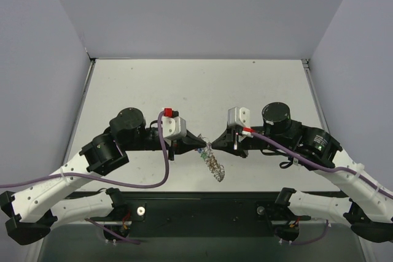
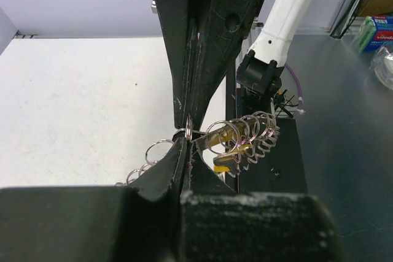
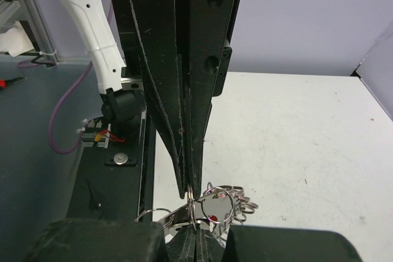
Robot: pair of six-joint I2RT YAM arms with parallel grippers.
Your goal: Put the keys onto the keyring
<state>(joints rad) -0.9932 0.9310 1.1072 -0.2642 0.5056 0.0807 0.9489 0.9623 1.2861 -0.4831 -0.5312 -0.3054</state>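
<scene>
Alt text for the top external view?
Seen from above, the two arms meet tip to tip over a white table, the left gripper and right gripper both with fingers shut on the keyring, a silvery coil trailing toward the arm bases.

The left tool (image 1: 201, 144) and right tool (image 1: 217, 140) are seen nearly tip to tip over the white tabletop (image 1: 184, 84). From that meeting point, the silvery keyring (image 1: 214, 165) is strung out toward the near edge.
</scene>
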